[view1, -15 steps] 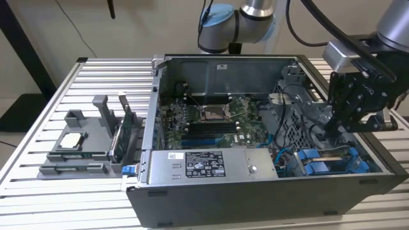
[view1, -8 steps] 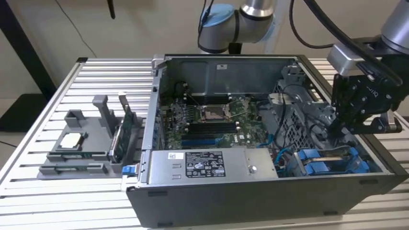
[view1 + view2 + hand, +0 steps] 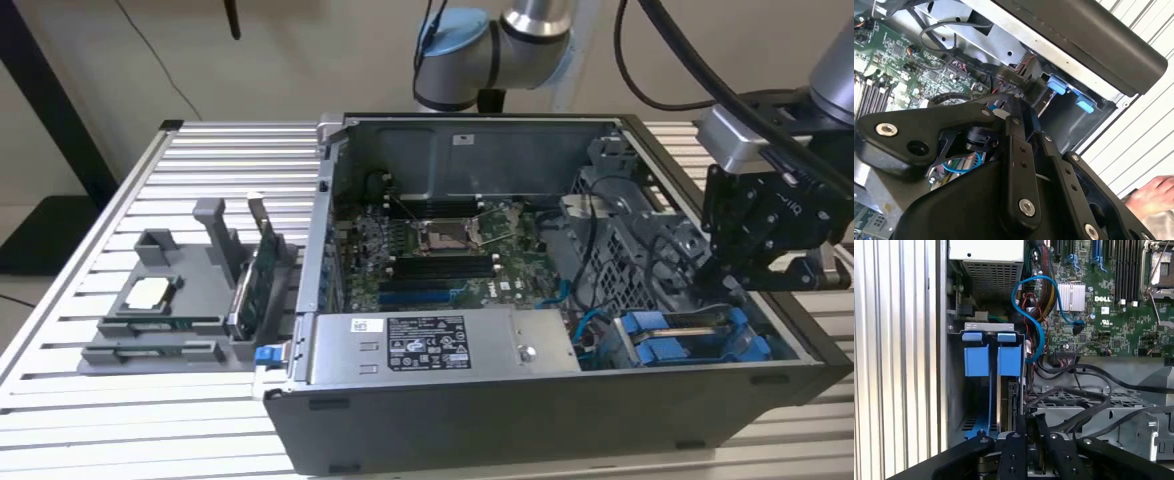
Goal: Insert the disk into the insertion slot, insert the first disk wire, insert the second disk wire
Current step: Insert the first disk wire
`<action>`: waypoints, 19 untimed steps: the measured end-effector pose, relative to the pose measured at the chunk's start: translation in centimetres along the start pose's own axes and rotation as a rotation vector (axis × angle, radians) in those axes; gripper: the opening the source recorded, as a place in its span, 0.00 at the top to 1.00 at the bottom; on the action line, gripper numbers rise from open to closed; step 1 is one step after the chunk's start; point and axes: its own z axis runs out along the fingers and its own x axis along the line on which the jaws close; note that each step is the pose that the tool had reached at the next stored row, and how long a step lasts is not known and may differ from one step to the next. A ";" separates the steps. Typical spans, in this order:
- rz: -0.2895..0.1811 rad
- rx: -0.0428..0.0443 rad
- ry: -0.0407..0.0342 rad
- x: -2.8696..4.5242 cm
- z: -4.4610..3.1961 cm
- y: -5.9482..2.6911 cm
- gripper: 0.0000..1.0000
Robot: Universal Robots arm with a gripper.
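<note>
An open computer case point(image 3: 561, 420) stands on the slatted desk point(image 3: 80, 440). The end effector point(image 3: 1030, 421) hangs low inside the case at the side towards the exterior view's right, directly over the drive cage point(image 3: 627, 255). It is nearly shut, but its black links block the tip in both wrist views, so I cannot tell whether it has hold of anything.

The disk point(image 3: 1009, 360) stands on edge in its blue frame inside the insertion slot point(image 3: 971, 422), in the case corner nearest the desk's front edge on the exterior view's right. In the first wrist view its two blue tabs lie side by side at the mouth of the bay, just beside the end effector.

A blue cable point(image 3: 1026, 315) loops from beside the disk up to the green motherboard point(image 3: 1114, 325), and black wires point(image 3: 1089, 375) cross the cage top. The grey power supply point(image 3: 427, 345) lies along the case's front wall. A grey parts holder point(image 3: 174, 300) sits towards the desk's edge on the exterior view's left. A person's hand point(image 3: 1151, 192) rests on the desk beyond the case.
</note>
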 end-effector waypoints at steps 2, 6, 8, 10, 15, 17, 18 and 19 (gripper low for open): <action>0.000 -0.0001 -0.0032 0.27 0.14 -0.09 0.81; 0.004 0.0000 -0.0065 0.64 0.37 -0.17 0.81; 0.009 -0.0015 -0.0062 0.64 0.41 -0.22 0.81; 0.012 -0.0045 -0.0063 0.67 0.45 -0.34 0.81; 0.015 -0.0157 -0.0063 0.80 0.53 -0.86 0.81; 0.015 -0.0163 -0.0064 0.90 0.63 -0.88 0.81; 0.015 -0.0163 -0.0063 0.96 0.67 -0.88 0.81; 0.015 -0.0164 -0.0064 1.00 0.73 -0.88 0.81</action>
